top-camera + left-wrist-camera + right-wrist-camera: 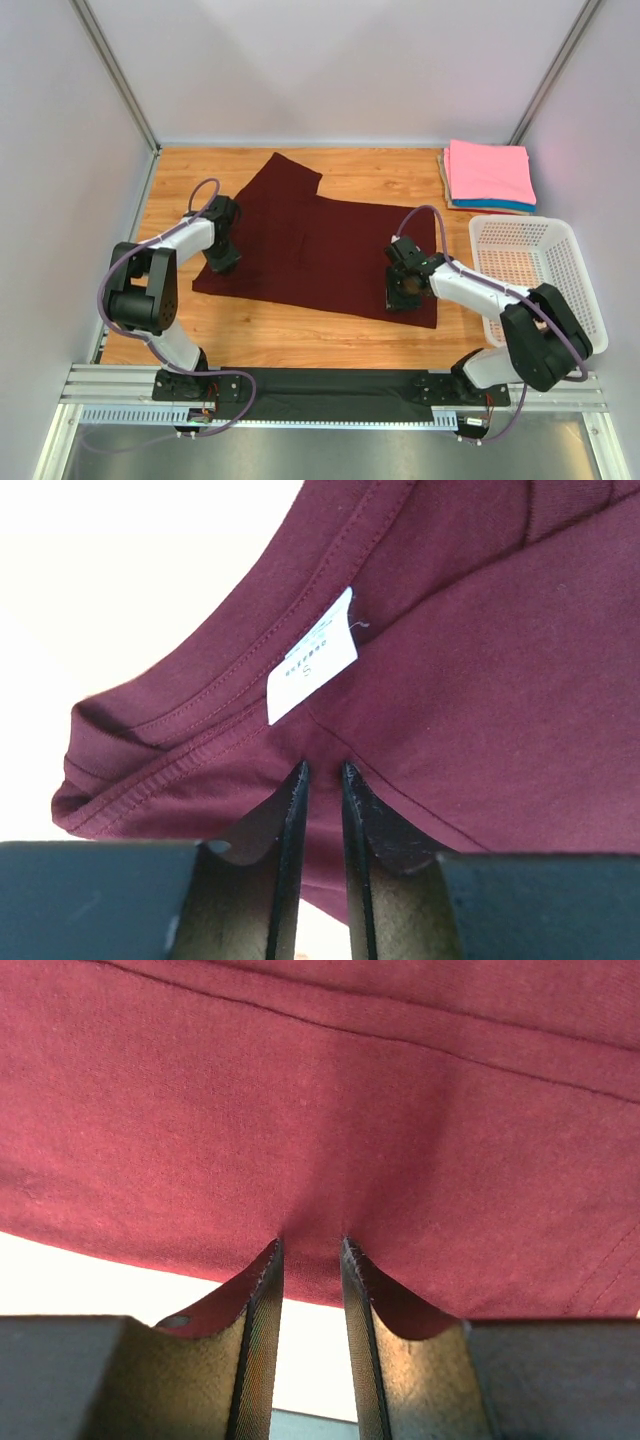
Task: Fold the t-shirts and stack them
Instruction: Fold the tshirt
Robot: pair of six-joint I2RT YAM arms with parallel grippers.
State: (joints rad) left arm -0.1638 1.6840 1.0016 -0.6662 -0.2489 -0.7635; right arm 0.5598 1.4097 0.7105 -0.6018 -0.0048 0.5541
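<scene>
T-shirt (300, 245), under left claw (322, 770), right claw (310, 1245)

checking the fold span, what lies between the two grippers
Only the dark maroon short-sleeved t-shirt, lying on the wooden table, stretches from the left gripper to the right gripper; the top view shows it.

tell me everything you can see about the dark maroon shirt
The maroon t-shirt looks like soft knit cloth. It is partly folded and lies mostly flat on the wooden table, with one flap angled toward the far left. A small white neck label sits inside its stitched collar. The left hand is part open over the cloth just below the collar, and the right hand is part open over its near right edge. It lies apart from the folded stack and the white basket.
</scene>
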